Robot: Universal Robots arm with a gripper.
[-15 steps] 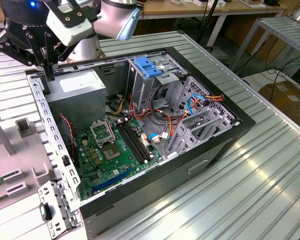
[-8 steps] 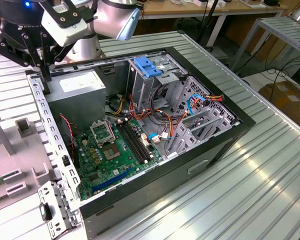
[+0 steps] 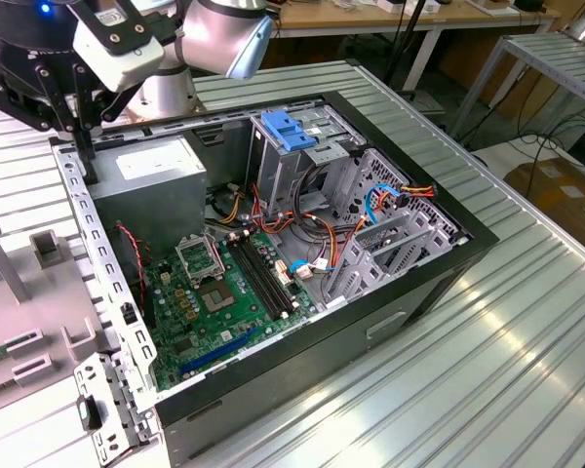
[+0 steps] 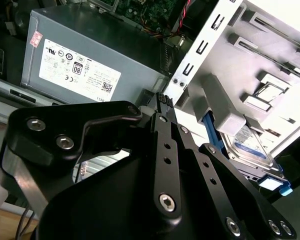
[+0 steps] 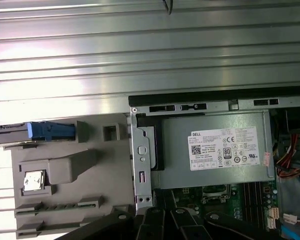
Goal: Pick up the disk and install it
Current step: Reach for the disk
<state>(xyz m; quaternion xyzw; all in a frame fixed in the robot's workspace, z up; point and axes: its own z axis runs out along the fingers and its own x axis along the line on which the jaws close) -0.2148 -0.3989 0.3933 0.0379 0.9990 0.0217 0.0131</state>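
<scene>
Claw [image 4: 157,98]: closed, holding nothing, tips at the case wall [image 4: 200,55] beside the power supply [image 4: 85,65] | Disk [image 4: 250,147]: apart, lying in the grey fixture [image 4: 225,115] outside the case | Advice: probably open wide and square the jaws to its blue-framed long edges.

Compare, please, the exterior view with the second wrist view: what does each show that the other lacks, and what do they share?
The exterior view offers the motherboard and the ribbed blue latch on top of the drive cage. The second wrist view offers the disk in its blue carrier, resting in the grey fixture beside the case, not yet picked up. Both share the power supply and the gripper, which hangs over the case edge by that supply.
</scene>
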